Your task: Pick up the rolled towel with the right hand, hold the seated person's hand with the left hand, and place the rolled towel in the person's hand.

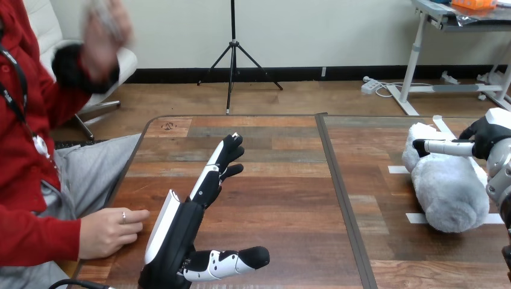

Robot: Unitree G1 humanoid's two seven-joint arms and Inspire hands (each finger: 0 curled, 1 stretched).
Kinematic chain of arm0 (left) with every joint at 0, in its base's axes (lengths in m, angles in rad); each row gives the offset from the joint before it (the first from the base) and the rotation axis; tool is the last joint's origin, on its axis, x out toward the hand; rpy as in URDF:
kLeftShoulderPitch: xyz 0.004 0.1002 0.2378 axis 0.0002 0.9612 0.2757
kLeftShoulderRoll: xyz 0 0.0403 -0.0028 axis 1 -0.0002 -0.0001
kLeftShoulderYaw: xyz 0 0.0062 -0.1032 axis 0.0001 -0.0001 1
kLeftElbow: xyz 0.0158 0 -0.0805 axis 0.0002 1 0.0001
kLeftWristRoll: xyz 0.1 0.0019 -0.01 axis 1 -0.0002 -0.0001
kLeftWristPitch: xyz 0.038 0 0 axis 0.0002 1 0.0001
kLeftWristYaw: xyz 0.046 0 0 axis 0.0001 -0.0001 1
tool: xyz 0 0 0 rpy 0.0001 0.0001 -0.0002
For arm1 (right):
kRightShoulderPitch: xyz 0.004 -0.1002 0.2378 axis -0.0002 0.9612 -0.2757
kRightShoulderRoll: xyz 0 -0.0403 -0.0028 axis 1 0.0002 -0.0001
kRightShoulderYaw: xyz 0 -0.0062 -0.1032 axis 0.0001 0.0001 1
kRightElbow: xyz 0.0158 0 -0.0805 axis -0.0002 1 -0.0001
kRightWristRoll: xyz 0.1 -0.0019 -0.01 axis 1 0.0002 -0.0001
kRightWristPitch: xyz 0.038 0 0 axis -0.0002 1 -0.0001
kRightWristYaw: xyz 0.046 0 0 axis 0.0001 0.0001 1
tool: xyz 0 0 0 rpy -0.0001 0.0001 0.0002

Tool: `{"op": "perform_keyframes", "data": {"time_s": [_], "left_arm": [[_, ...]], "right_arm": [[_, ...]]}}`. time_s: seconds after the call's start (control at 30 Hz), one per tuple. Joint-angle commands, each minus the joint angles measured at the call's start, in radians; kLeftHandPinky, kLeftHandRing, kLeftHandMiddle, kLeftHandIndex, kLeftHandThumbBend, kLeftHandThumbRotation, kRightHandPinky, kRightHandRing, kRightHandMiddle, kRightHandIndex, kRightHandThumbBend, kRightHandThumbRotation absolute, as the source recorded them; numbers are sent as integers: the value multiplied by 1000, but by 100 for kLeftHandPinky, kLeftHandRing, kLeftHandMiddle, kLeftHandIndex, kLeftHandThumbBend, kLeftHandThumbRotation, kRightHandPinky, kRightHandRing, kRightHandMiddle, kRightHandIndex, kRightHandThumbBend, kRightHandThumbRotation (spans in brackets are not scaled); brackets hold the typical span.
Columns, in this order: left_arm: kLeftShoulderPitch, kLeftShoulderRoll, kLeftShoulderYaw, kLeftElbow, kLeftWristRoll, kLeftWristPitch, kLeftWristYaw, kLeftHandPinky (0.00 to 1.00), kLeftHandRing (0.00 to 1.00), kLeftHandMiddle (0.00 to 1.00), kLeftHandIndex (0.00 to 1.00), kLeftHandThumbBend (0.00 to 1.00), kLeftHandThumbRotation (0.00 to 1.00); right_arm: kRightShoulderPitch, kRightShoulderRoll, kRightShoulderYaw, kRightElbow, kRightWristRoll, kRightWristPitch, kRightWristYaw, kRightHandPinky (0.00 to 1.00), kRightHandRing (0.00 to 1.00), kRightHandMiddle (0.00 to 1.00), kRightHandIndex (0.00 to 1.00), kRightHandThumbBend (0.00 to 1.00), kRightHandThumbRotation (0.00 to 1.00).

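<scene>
One rolled towel, at the right of one wooden table. Two robot hands: left hand near and left, right hand at the right edge. Two hands of one person: resting hand near left on the table, raised hand far left. White tape strips beside the towel, count unclear.

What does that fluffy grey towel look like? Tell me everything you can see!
The rolled towel is pale grey and fluffy, like soft plush. It is rolled into a thick, chubby bundle and lies on its side on the wooden table, at the robot's right, over white tape marks. The right robot hand reaches over its far end; whether it grips the towel, I cannot tell.
</scene>
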Motion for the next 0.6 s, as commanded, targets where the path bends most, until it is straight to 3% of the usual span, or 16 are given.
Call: {"op": "perform_keyframes", "data": {"time_s": [0.0, 0.3, 0.4, 0.57], "left_arm": [[-19, 4, 15, -50, -13, -23, 4, 86, 93, 96, 97, 100, 66], [-22, 13, -8, -54, -63, -21, -26, 86, 94, 97, 97, 100, 65], [-20, 15, -6, -64, -67, -16, -32, 87, 94, 97, 97, 100, 65], [-11, 19, 5, -91, -56, -3, -35, 87, 94, 97, 97, 100, 66]], "right_arm": [[-17, 30, 15, 0, -7, 3, 2, 64, 76, 76, 85, 100, 70], [1, 46, 25, 3, -8, -3, -3, 73, 82, 81, 88, 100, 71], [7, 49, 61, 6, -40, -11, 10, 74, 83, 82, 89, 100, 73], [17, 61, 75, 7, -50, -12, 11, 74, 84, 85, 91, 100, 76]]}}
